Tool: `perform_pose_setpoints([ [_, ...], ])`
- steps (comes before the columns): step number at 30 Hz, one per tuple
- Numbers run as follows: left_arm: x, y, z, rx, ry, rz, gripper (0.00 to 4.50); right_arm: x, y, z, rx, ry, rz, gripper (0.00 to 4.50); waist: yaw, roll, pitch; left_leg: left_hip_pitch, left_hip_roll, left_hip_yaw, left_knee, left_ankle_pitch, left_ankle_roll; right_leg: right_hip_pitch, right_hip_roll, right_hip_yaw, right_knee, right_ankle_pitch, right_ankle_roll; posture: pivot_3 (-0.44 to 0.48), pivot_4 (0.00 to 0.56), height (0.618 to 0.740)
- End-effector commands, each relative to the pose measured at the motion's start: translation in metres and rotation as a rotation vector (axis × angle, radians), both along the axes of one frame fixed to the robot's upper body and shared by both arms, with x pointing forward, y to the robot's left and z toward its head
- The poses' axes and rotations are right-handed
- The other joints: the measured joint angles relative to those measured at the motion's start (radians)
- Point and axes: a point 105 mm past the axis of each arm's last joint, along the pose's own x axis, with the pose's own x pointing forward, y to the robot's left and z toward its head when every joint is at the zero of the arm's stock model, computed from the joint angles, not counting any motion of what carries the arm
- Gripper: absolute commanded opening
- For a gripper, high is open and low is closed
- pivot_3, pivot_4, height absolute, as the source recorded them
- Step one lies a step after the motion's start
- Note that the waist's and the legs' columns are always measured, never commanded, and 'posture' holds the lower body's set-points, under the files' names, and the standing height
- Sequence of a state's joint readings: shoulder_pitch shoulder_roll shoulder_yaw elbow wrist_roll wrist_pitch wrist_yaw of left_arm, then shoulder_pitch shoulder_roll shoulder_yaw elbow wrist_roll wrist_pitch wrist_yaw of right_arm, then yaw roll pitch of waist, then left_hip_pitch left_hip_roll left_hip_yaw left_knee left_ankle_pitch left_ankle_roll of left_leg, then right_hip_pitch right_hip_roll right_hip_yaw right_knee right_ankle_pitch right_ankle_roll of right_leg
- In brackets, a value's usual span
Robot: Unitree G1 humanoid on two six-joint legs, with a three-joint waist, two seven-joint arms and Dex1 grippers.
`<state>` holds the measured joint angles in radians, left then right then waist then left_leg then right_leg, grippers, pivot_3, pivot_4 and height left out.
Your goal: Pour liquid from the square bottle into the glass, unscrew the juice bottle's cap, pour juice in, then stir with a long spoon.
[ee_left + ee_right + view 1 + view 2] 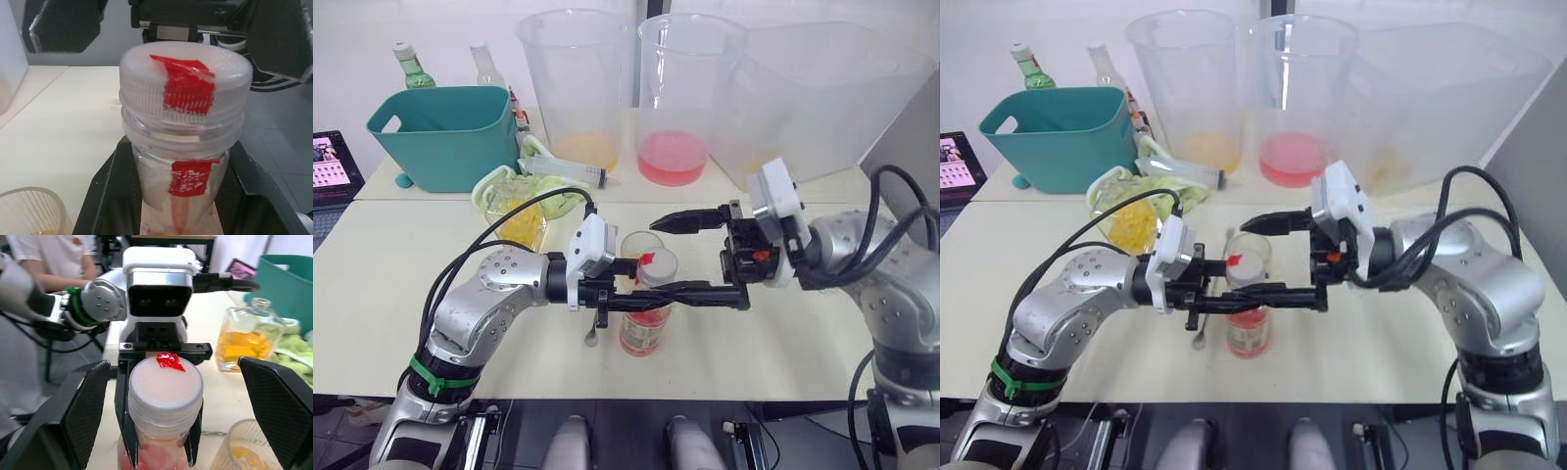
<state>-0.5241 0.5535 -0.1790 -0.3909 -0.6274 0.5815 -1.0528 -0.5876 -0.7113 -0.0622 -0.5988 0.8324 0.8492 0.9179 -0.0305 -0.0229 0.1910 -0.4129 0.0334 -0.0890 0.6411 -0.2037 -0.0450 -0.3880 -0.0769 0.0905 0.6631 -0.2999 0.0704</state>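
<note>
Our left gripper [619, 290] has its jaws clamped on the neck of the juice bottle [644, 328], upright on the counter [391, 284], while our right gripper [171, 396] stands with jaws wide apart either side of the cap [165, 384], touching nothing. We judge the unscrewing step is at hand: next, close on the cap and twist. We count one glass [641, 245] holding some yellow liquid, one square bottle [244, 340], one long spoon [1203, 328], three buckets.

The cap [186, 83] is frosted white plastic with ribbed sides and a glossy red tape patch; the juice bottle [183, 181] below it is clear, smooth plastic. The fingers [85, 406] flanking the cap carry matt black, finely textured pads. The square bottle [247, 335] beyond the fingers is glossy faceted glass. The desk [391, 284] looks smooth and matt.
</note>
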Motion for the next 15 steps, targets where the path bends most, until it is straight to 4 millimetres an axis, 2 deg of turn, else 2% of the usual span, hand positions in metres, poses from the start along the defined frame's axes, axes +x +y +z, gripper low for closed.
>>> perform_pose_setpoints([
  [1,-0.0046,-0.0037,-0.0133,0.039,0.057,-0.057,1.53,-0.0086,0.0008,0.0069,0.042,-0.030,-0.048,4.42,0.000,0.000,0.000,0.000,0.000,0.000,0.000,0.000,0.000,0.000,0.000,0.000,0.000,0.000,0.000,0.000,0.150,0.733],
  [7,-0.0027,-0.0056,-0.0134,0.038,0.055,-0.074,1.53,-0.0127,0.0033,0.0057,0.061,-0.007,-0.066,4.42,0.000,0.000,0.000,0.000,0.000,0.000,0.000,0.000,0.000,0.000,0.000,0.000,0.000,0.000,0.000,0.000,0.150,0.733],
  [10,-0.0016,-0.0058,-0.0147,0.042,0.054,-0.074,1.53,-0.0138,0.0046,0.0058,0.065,-0.002,-0.057,3.64,0.002,0.000,0.000,0.000,0.000,0.000,0.000,0.000,0.000,0.000,0.000,0.000,0.000,0.000,0.000,0.000,0.150,0.733],
  [12,-0.0011,-0.0057,-0.0153,0.043,0.053,-0.073,1.53,-0.0139,0.0051,0.0053,0.059,-0.004,-0.053,2.90,0.003,0.000,0.000,0.000,0.000,0.000,0.000,0.000,0.000,0.000,0.000,0.000,-0.001,0.000,0.000,0.000,0.150,0.733],
  [13,-0.0008,-0.0055,-0.0157,0.043,0.053,-0.071,1.53,-0.0135,0.0054,0.0051,0.055,-0.006,-0.053,2.69,0.004,0.000,0.000,0.000,0.000,0.000,0.000,0.000,0.000,0.000,0.000,0.000,-0.001,0.000,0.000,0.000,0.150,0.733],
  [15,-0.0006,-0.0052,-0.0158,0.043,0.053,-0.069,1.53,-0.0124,0.0057,0.0043,0.044,-0.010,-0.053,2.69,0.005,0.000,0.000,0.000,0.000,0.000,0.000,0.000,0.000,0.000,0.000,0.000,-0.001,0.000,0.000,0.000,0.150,0.733],
])
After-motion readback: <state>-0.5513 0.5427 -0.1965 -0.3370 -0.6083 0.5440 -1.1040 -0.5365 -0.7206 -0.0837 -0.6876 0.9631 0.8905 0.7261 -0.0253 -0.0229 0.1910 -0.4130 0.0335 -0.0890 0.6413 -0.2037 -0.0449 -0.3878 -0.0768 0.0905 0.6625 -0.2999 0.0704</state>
